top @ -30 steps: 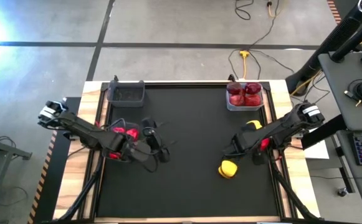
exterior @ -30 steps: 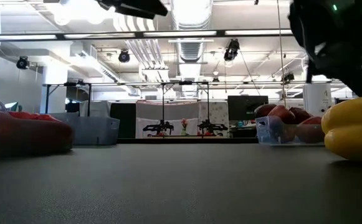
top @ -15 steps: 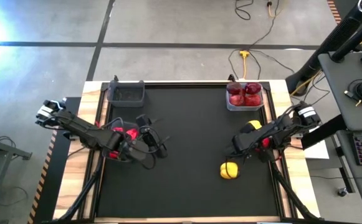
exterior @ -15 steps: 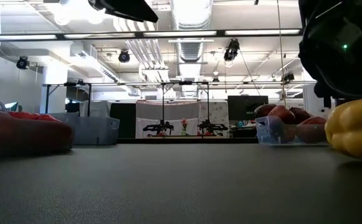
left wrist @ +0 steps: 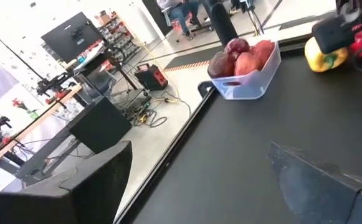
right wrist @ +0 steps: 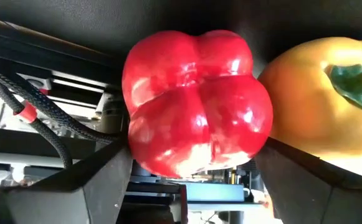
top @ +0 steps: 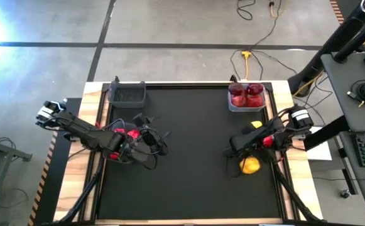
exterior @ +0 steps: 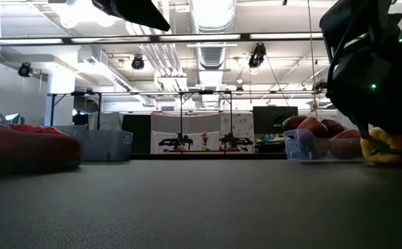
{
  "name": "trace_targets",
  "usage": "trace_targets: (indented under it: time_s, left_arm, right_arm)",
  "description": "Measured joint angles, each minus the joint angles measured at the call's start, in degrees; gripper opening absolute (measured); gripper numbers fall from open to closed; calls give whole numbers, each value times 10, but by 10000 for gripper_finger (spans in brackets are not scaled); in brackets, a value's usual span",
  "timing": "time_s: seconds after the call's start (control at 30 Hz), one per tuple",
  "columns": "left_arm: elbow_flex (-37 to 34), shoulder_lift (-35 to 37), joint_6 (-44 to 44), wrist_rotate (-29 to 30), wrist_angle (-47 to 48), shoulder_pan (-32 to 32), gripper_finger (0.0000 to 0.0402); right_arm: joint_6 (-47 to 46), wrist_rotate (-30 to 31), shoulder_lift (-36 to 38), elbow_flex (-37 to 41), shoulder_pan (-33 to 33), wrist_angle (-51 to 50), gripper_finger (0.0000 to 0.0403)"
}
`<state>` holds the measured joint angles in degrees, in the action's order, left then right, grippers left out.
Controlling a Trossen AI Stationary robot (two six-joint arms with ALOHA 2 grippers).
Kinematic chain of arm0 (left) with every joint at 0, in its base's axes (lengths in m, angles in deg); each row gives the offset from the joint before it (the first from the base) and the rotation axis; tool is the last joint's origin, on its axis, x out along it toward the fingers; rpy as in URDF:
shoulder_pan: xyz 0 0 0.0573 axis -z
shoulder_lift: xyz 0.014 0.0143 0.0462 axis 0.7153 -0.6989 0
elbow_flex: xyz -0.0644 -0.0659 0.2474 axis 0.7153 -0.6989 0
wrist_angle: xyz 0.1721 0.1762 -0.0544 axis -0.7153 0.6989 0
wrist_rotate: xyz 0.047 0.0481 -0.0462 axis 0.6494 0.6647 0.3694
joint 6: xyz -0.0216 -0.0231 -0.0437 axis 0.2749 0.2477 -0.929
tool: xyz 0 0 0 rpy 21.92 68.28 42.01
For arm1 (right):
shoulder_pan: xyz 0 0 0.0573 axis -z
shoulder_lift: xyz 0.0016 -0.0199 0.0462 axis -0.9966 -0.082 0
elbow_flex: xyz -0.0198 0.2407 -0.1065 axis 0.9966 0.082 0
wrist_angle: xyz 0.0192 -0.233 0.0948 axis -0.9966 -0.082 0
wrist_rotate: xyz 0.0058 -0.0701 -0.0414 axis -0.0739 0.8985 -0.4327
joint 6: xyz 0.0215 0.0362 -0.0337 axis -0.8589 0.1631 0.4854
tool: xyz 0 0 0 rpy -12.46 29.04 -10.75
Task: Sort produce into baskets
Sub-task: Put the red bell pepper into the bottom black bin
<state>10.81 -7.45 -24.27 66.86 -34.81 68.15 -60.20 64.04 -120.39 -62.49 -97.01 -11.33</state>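
Observation:
My right gripper (right wrist: 187,186) is open low over the table near its right edge (top: 257,152). Its two fingers stand on either side of a bright red bell pepper (right wrist: 196,102), which also shows in the high view (top: 267,142). A yellow pepper (right wrist: 321,106) with a green stem lies right beside it on the table (top: 250,165). A second yellow pepper (top: 256,125) lies farther back. My left gripper (top: 151,130) is open and empty, raised above several red peppers (top: 129,133) at the left. The clear bluish basket (top: 246,107) holds maroon fruits (top: 246,94). My right gripper has the red pepper's two sides (right wrist: 131,149) between its open fingers, coming at it low and about level. I cannot tell whether the fingers (right wrist: 106,180) touch it. The pepper fills the gap between them.
A dark basket (top: 127,94) stands at the far left. The table's right rail and the arm's cables (right wrist: 37,118) lie just behind the red pepper. The middle of the black mat (top: 188,157) is open room.
The loose yellow pepper has gone from the mat toward the table's right edge and now lies beside the red pepper. My right gripper has come down low by these two peppers. My left gripper has drifted a little toward the far edge.

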Motion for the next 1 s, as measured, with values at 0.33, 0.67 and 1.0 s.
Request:
trace_targets:
  time_s: [0.33, 0.67, 1.0]
  left_arm:
    - [-5, 0, 0, 0, 6, 0, 349]
    - [-26, 12, 1, -54, 3, -2, 349]
    - [-236, 169, 2, -319, -227, -81, 329]
  right_arm:
    - [-32, -7, 8, -32, 19, -7, 245]
    - [-160, 5, 24, -252, 19, 23, 242]
    - [-160, 67, 27, -205, 23, 664, 242]
